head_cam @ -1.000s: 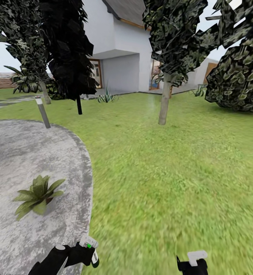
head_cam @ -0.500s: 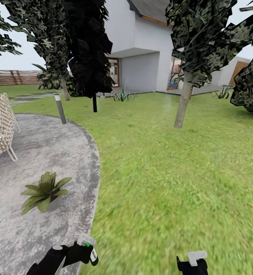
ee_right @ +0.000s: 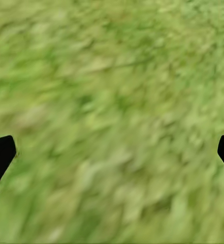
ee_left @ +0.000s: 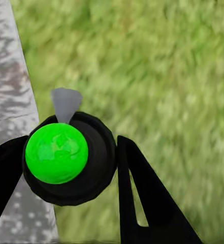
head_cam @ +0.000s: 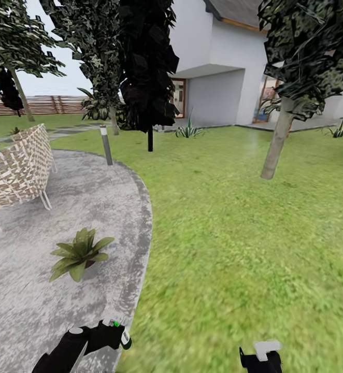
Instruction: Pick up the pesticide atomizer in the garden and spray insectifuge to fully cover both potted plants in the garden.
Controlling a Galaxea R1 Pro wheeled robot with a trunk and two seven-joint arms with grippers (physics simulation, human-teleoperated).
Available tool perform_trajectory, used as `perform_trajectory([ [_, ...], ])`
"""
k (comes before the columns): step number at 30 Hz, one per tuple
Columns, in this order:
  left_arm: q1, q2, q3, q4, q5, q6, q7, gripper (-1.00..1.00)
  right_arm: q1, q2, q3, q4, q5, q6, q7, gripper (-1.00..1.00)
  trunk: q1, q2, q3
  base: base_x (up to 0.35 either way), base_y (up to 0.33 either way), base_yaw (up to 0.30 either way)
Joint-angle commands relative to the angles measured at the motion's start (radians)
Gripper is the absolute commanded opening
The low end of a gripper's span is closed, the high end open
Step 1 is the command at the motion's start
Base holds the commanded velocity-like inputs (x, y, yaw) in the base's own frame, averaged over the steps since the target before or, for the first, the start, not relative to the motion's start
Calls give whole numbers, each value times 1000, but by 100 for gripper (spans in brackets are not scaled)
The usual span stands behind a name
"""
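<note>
My left hand is squeezed tight around the spray bottle, low down by my side. I see it too from the camera on that arm, where my hand has a dark finger on each side of the bottle, and its round green end points back at the camera. I hold it close so it does not fall while I roll along

My right hand holds nothing. Its fingers are spread wide over the grass

One small plant sits on the grey round patio, a little ahead of my left hand. It is near the patio edge, but I must roll closer to reach it. I see no second small plant yet. A woven chair stands further back on the patio, and a short grey lamp post stands at its far edge
</note>
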Motion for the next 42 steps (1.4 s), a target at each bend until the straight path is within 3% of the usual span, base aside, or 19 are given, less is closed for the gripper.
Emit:
perform_trajectory([
  [1, -1, 2, 18, -2, -5, 7, -8, -100, -1, 0, -7, 1, 11, -3, -4, 100, 0, 0, -1, 0, 0, 277],
  [4, -1, 6, 76, -3, -5, 6, -9, -100, -1, 0, -7, 1, 11, -3, -4, 100, 0, 0, -1, 0, 0, 278],
  [7, -1, 6, 91, -3, -5, 5, -9, -100, -1, 0, -7, 1, 11, -3, -4, 100, 0, 0, -1, 0, 0, 278],
  [32, -1, 0, 93, -1, -6, 3, -9, -100, -1, 0, -7, 1, 11, -3, -3, 100, 0, 0, -1, 0, 0, 278],
  [42, -3, 12, 96, -8, -6, 7, -1, -100, -1, 0, -7, 1, 11, -3, -3, 100, 0, 0, -1, 0, 0, 278],
])
